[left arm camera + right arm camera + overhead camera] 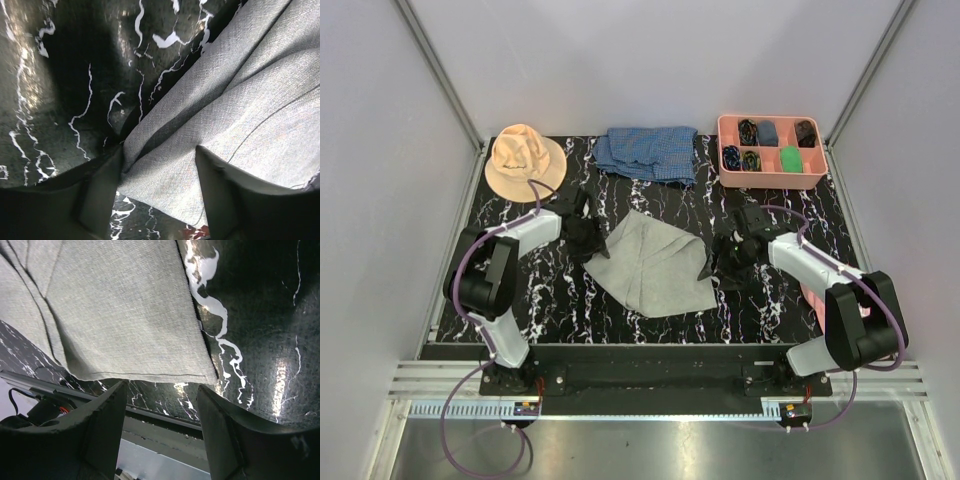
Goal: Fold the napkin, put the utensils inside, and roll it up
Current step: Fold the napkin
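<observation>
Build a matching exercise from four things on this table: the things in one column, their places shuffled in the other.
Things:
1. hat
2. blue checked cloth
3. pink tray
4. grey napkin

Places:
A. centre
B. far right corner
C. far left corner
D. far edge, middle

Pairs: 1-C, 2-D, 3-B, 4-A.

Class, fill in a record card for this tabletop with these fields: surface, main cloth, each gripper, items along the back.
Surface: black marbled table
Main cloth: grey napkin, mid-table, layers overlapping
Left gripper: open, fingers either side of the napkin's left corner
Right gripper: open, at the napkin's right edge, not gripping
Back row: tan hat, blue checked cloth, pink tray
</observation>
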